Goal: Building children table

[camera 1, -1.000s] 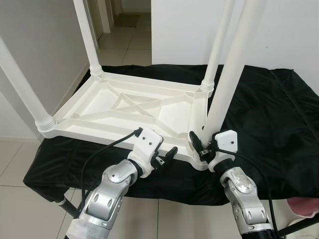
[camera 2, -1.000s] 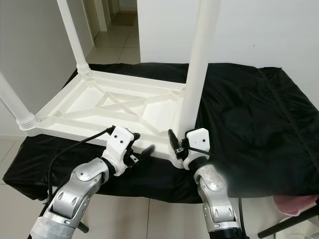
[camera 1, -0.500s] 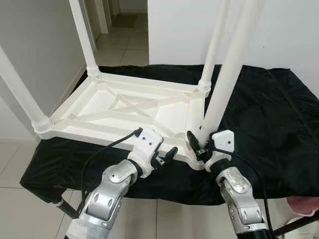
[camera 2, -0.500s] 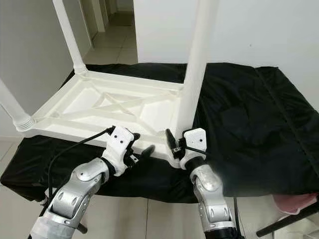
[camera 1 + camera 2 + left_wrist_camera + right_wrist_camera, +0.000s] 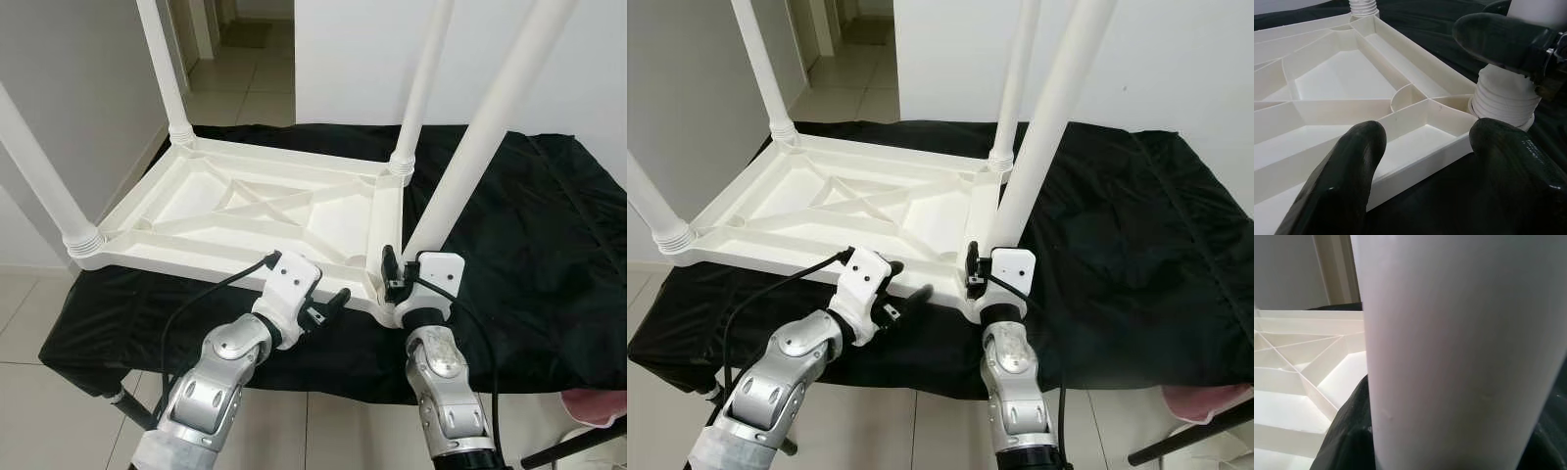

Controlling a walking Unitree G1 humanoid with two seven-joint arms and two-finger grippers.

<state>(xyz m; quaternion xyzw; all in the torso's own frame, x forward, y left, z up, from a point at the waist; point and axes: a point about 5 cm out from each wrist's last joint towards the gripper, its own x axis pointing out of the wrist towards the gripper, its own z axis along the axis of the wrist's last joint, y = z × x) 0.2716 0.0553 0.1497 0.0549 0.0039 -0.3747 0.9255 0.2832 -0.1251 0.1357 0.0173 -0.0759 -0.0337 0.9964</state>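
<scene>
A white plastic children's table lies upside down on a black cloth. Three white legs stand in its two far corners and its near left corner. The fourth leg rises from the near right corner socket and leans to the right. My right gripper is shut on this leg just above its ribbed base. My left gripper is open at the table's near rim, left of that corner, its fingers straddling the rim without holding it.
The cloth-covered surface ends just in front of my arms, with tiled floor below. A white wall stands behind and a hallway opens at the back left. Something pink lies at the lower right.
The leg in my right gripper has tipped further to the right at its top, and the right wrist has shifted slightly left at its base. The left gripper has stayed put.
</scene>
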